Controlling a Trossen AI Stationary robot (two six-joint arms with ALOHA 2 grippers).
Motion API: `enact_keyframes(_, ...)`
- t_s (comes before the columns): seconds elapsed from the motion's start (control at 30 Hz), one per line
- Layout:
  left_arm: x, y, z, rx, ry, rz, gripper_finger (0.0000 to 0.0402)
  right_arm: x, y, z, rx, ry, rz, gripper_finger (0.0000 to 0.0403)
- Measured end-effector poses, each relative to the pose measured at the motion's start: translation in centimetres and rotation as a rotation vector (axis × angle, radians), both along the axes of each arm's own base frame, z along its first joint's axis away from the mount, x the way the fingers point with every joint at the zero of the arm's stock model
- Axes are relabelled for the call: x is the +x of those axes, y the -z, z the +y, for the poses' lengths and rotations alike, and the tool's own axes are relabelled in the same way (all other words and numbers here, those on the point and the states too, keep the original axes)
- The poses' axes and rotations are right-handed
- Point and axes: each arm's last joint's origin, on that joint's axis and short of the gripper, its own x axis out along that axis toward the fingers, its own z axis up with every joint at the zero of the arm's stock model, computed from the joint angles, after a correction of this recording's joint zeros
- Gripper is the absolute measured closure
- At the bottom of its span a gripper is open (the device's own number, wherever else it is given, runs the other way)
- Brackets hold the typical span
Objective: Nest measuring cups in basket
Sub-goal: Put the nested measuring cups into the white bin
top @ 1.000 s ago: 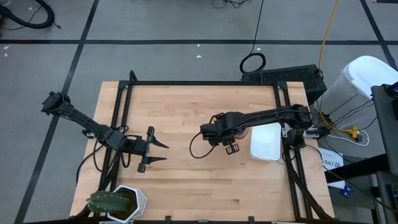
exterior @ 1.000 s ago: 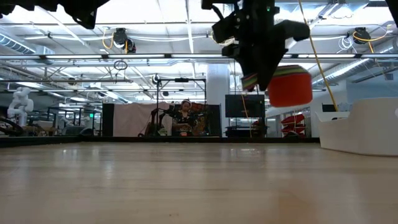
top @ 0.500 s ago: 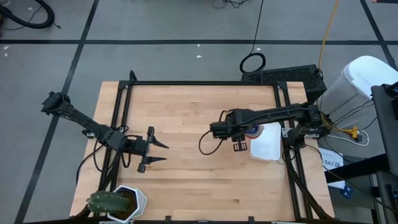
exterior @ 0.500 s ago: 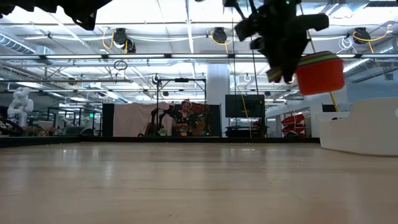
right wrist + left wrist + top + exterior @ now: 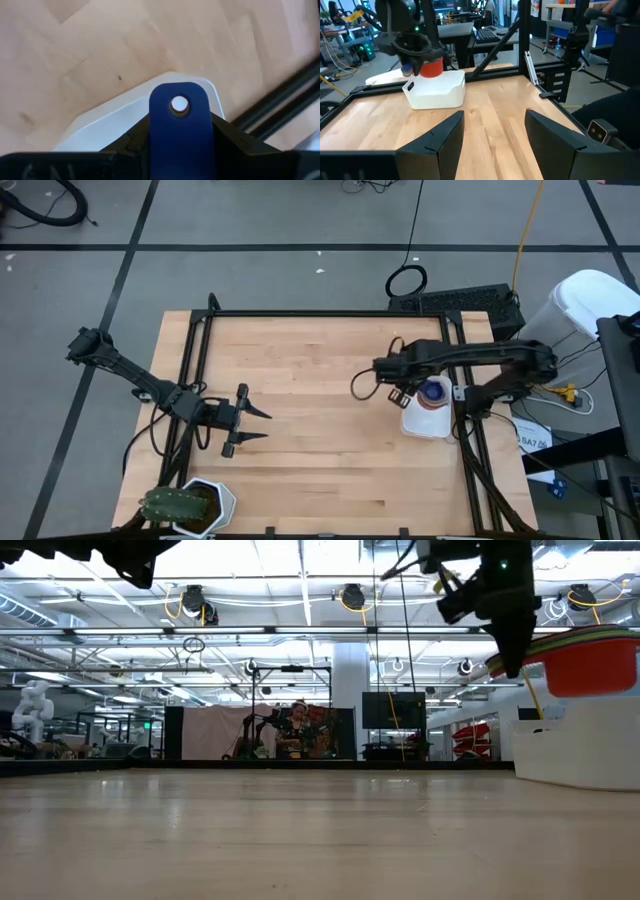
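Observation:
A nested stack of measuring cups, red cup (image 5: 590,667) outermost and a blue one (image 5: 433,392) on top, hangs over the white basket (image 5: 425,418) at the table's right edge. My right gripper (image 5: 404,392) is shut on the stack's handles. In the left wrist view the red cup (image 5: 432,67) shows just above the basket's (image 5: 436,91) far wall. My left gripper (image 5: 252,427) stands open over the table's left half, level, with nothing between its fingers (image 5: 437,145). My right gripper pinches the stacked flat handles between its two fingers; the top blue handle's free end with its hole (image 5: 179,106) sticks out past them. The fingers (image 5: 508,645) come steeply from above. The stack hangs level and upright beside them, clear of the basket.
A white hexagonal pot with a green plant (image 5: 188,505) sits at the table's near left corner. Black frame rails (image 5: 320,313) run along the table's far, left and right edges. Bare wood lies between the two arms.
My right gripper has carried the cup stack from the table's middle toward the right edge, rising slightly, until it hangs over the basket. Its wrist has rolled on the way. The stack has stayed level in the hold.

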Motion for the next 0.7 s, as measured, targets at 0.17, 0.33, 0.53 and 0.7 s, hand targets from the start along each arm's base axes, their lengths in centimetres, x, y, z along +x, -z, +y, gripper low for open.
enact_keyframes(0.17,0.0,0.0,0.0,0.004,0.0,-0.001,0.019,-1.7,0.3,-0.8,0.029,0.199,-0.077,0.0275)
enact_keyframes(0.33,0.0,0.0,0.0,0.026,0.002,-0.005,0.019,-2.6,0.8,-1.0,0.115,0.325,-0.12,0.0275)
enact_keyframes(0.53,0.0,0.1,0.1,0.038,-0.005,0.006,0.019,-3.1,0.9,-1.0,0.11,0.419,-0.115,0.0275)
enact_keyframes(0.7,0.1,0.3,0.4,0.051,-0.04,0.021,0.019,-3.3,1.5,-1.0,0.094,0.509,-0.103,0.0275)
